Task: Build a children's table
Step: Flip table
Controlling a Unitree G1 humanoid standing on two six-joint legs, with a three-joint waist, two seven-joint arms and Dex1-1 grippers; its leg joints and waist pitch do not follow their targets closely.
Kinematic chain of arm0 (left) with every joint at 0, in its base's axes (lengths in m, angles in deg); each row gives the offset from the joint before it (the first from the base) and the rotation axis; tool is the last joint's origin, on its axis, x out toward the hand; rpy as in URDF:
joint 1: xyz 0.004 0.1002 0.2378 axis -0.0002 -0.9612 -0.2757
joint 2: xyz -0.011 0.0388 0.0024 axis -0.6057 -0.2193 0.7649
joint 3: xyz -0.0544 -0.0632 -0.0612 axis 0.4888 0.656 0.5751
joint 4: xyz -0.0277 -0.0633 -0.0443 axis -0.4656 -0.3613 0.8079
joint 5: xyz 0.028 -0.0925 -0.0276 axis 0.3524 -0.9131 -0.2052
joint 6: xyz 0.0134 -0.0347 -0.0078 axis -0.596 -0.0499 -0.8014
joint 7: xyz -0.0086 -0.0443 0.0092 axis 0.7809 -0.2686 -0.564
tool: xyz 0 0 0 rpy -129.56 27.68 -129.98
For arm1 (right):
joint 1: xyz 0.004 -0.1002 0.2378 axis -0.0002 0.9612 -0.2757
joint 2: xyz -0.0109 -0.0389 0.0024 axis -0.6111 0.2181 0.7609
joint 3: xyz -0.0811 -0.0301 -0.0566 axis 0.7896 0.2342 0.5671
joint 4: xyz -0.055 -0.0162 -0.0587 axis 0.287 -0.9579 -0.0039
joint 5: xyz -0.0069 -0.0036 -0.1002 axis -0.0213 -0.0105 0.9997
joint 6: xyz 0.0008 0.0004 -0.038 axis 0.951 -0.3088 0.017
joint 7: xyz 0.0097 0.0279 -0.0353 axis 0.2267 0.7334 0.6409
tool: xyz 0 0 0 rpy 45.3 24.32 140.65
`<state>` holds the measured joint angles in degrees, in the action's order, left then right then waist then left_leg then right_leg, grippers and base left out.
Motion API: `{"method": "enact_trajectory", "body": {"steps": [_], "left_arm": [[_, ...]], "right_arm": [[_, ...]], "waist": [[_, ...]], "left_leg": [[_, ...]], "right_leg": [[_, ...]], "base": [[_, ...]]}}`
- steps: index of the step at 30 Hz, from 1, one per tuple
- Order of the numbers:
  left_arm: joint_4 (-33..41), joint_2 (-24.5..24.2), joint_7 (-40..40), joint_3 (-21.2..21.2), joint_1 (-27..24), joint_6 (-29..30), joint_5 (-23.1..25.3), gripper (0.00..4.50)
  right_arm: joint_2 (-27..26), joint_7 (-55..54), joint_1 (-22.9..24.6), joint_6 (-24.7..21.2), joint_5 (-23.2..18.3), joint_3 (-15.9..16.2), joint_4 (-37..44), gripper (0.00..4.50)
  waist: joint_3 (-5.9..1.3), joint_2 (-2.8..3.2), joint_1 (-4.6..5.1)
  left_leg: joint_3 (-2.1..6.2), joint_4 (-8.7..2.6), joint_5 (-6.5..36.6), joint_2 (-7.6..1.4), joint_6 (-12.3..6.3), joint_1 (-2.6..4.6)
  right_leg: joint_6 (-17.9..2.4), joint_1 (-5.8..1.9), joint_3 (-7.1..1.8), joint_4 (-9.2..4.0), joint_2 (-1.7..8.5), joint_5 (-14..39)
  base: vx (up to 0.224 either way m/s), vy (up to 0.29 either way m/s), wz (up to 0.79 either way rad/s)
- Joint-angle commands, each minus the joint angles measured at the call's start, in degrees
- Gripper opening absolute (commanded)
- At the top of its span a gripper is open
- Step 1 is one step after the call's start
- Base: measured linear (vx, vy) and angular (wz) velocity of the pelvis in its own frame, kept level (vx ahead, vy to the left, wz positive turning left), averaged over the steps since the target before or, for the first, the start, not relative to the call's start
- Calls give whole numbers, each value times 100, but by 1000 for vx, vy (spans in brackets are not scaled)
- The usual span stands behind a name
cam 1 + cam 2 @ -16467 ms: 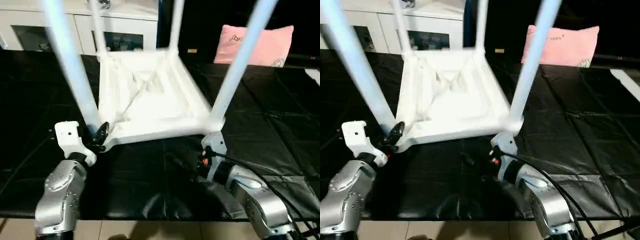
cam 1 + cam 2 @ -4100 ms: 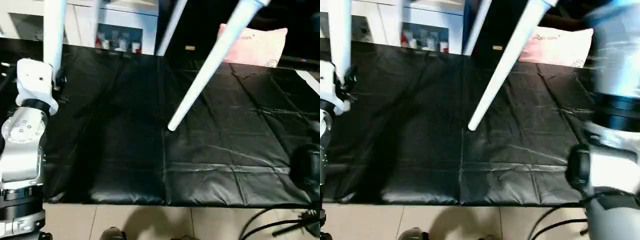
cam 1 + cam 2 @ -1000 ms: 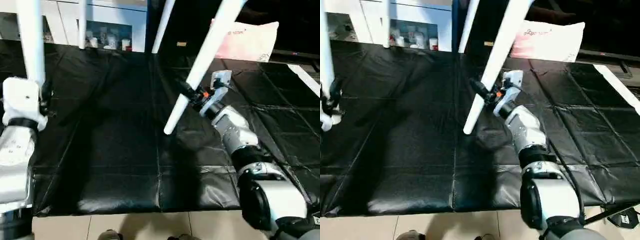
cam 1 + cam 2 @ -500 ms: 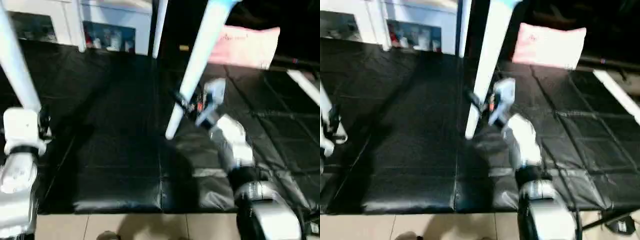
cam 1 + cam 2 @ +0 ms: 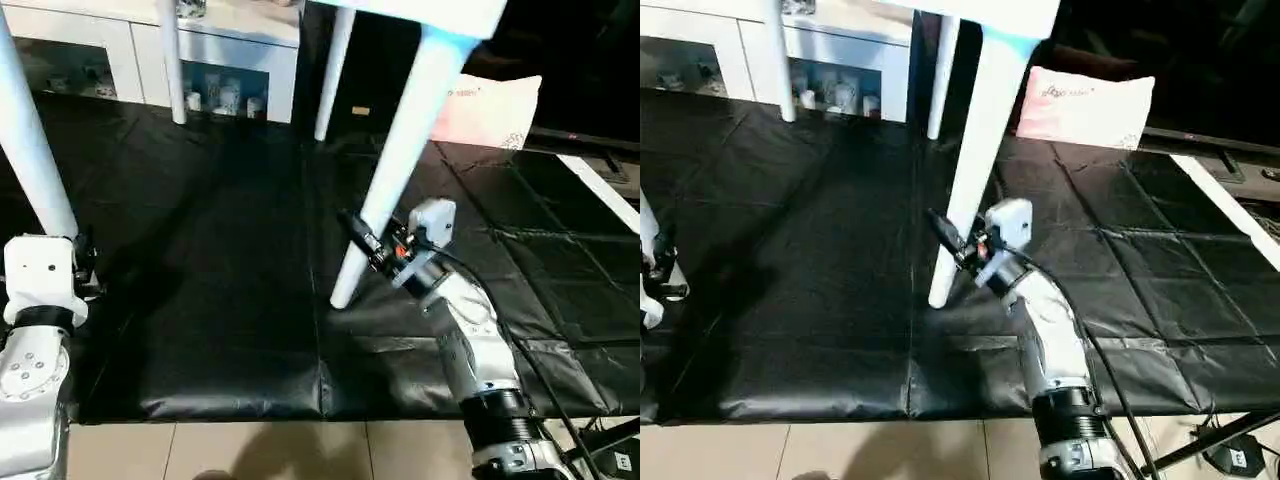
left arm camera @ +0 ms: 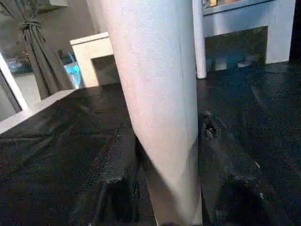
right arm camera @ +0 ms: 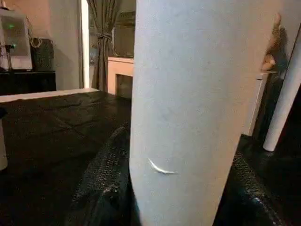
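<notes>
The children's table stands legs down on the black mat (image 5: 220, 300). A corner of its white tabletop (image 5: 420, 12) shows at the top. The near-right leg (image 5: 395, 170) slants down to a foot resting on the mat. My right gripper (image 5: 368, 245) is shut on it just above the foot; in the right wrist view the leg (image 7: 188, 103) sits between the fingers (image 7: 101, 188). My left gripper (image 5: 80, 265) is shut on the near-left leg (image 5: 35, 150), and in the left wrist view that leg (image 6: 160, 103) fills the gap between its fingers (image 6: 117, 188). Two far legs (image 5: 170, 70) stand behind.
A white glass-door cabinet (image 5: 225, 75) runs along the back. A pink pillow (image 5: 495, 110) lies at the back right. The mat's front edge meets tiled floor (image 5: 250, 450). A cable (image 5: 600, 445) trails at the lower right.
Since 16.5 s ago the table has been turned from upside down to legs down. Over the last second the near-right leg became steeper and its foot came down onto the mat, both grippers still holding.
</notes>
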<state>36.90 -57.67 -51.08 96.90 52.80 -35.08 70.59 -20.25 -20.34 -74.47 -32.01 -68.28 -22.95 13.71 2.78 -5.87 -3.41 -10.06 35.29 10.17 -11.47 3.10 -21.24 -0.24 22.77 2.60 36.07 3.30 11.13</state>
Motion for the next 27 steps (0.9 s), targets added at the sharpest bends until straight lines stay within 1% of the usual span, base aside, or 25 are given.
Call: {"method": "enact_trajectory", "body": {"steps": [1,2,3,4,5,6,7,8,9,10,11,12,13,14,15,16,17,18,19,20,22,24,25,26,27], "left_arm": [[-15,-37,-334,-464,-214,243,223,150],[46,-2,-355,-443,-259,262,151,185],[53,1,-353,-440,-264,264,147,206],[167,67,-325,-383,-344,300,58,220],[239,113,-305,-341,-395,322,-11,220],[305,156,-290,-299,-455,333,-71,233],[344,183,-283,-274,-493,337,-109,246],[408,239,-289,-224,-559,328,-212,246],[499,306,-286,-168,-645,303,-314,257],[562,347,-283,-132,-707,287,-389,263],[667,413,-322,-106,-812,245,-521,268],[667,413,-322,-106,-812,245,-521,278],[667,413,-322,-106,-812,245,-521,278],[735,445,-349,-96,-884,222,-607,291],[858,477,-422,-118,-1019,157,-675,300],[1015,515,-482,-146,-1178,60,-705,304],[1111,540,-514,-154,-1273,-2,-710,312],[1189,574,-559,-178,-1332,-51,-760,324],[1264,608,-592,-209,-1387,-101,-782,335],[1335,653,-641,-242,-1432,-150,-847,341],[1477,706,-701,-324,-1530,-187,-915,347],[1527,730,-722,-362,-1567,-192,-952,368],[1577,759,-742,-439,-1609,-193,-956,378],[1577,759,-742,-439,-1609,-193,-956,378],[1608,786,-773,-494,-1638,-202,-973,390]], "right_arm": [[96,62,-143,-126,385,428,175,211],[114,68,-163,-210,338,418,134,225],[118,65,-163,-213,340,419,133,228],[163,32,-155,-230,366,430,126,235],[186,22,-131,-218,383,440,141,247],[176,82,-88,-316,270,423,193,267],[163,132,-60,-397,177,408,229,273],[176,119,1,-386,187,417,308,273],[186,114,89,-391,168,419,418,280],[198,92,155,-384,170,432,500,303],[199,25,256,-390,150,408,631,312],[199,25,256,-390,150,408,631,317],[199,25,256,-390,150,408,631,317],[200,-26,320,-403,130,397,712,325],[222,-105,429,-408,119,372,848,336],[267,-148,584,-446,80,346,1053,347],[297,-152,696,-485,52,341,1206,362],[328,-132,816,-523,21,344,1360,368],[356,-114,935,-553,0,354,1503,375],[374,-114,1042,-579,-12,360,1619,386],[408,-178,1233,-660,-18,354,1819,406],[432,-206,1301,-687,-16,353,1888,420],[456,-272,1376,-716,-7,335,1978,430],[456,-272,1376,-716,-7,335,1978,430],[474,-317,1437,-753,-5,329,2059,447]], "waist": [[-246,233,17],[-238,211,24],[-237,221,15],[-236,201,12],[-231,202,20],[-230,204,24],[-243,196,24],[-240,212,15],[-243,219,1],[-238,217,-9],[-242,216,-17],[-241,218,-28],[-243,208,-17],[-259,212,-22],[-270,222,-36],[-268,239,-57],[-265,239,-46],[-268,262,-75],[-271,261,-92],[-266,275,-104],[-241,284,-128],[-227,267,-128],[-213,291,-127],[-214,282,-123],[-205,272,-117]], "left_leg": [[178,-585,3031,-187,468,178],[179,-587,3043,-182,457,163],[177,-585,3080,-184,468,171],[177,-580,3091,-182,465,174],[181,-585,3085,-185,462,161],[182,-583,3108,-180,459,157],[177,-575,3046,-181,438,156],[179,-580,3019,-182,429,152],[167,-578,2989,-188,422,167],[164,-586,2972,-195,418,158],[163,-587,2950,-195,415,152],[160,-596,2935,-200,413,150],[163,-600,2922,-198,406,135],[159,-596,2842,-193,387,138],[159,-607,2655,-203,375,106],[146,-606,2488,-213,346,96],[138,-609,2447,-213,335,90],[129,-610,2381,-216,322,102],[121,-613,2381,-215,324,106],[121,-620,2395,-212,329,109],[127,-634,2553,-218,355,117],[132,-639,2666,-209,366,118],[137,-639,2747,-204,388,127],[139,-637,2782,-207,399,129],[142,-634,2843,-199,409,133]], "right_leg": [[-510,18,-238,-584,384,2460],[-511,9,-232,-584,381,2470],[-514,12,-231,-590,385,2524],[-503,12,-230,-597,386,2574],[-496,8,-235,-594,394,2592],[-467,15,-234,-601,394,2665],[-462,4,-246,-599,397,2602],[-468,5,-249,-597,397,2570],[-486,22,-253,-598,385,2475],[-499,13,-255,-596,383,2388],[-503,5,-255,-592,383,2350],[-519,4,-258,-586,379,2268],[-522,-10,-253,-580,373,2238],[-526,-20,-252,-568,373,2155],[-551,-58,-259,-549,383,1936],[-578,-64,-271,-538,377,1695],[-584,-72,-270,-535,361,1612],[-603,-78,-272,-525,356,1470],[-599,-88,-268,-526,353,1441],[-592,-92,-269,-531,351,1453],[-534,-84,-274,-560,360,1655],[-469,-79,-271,-588,358,1898],[-428,-62,-273,-605,360,2085],[-402,-62,-272,-617,360,2154],[-356,-50,-269,-634,362,2314]], "base": [[0,0,0],[0,0,0],[0,0,0],[0,0,0],[0,0,0],[0,0,0],[0,0,0],[0,0,0],[0,0,0],[0,0,0],[0,0,0],[0,0,0],[0,0,0],[0,0,0],[0,0,0],[0,0,0],[0,0,0],[0,0,0],[0,0,0],[0,0,0],[0,0,0],[0,0,0],[0,0,0],[0,0,0],[0,0,0]]}}
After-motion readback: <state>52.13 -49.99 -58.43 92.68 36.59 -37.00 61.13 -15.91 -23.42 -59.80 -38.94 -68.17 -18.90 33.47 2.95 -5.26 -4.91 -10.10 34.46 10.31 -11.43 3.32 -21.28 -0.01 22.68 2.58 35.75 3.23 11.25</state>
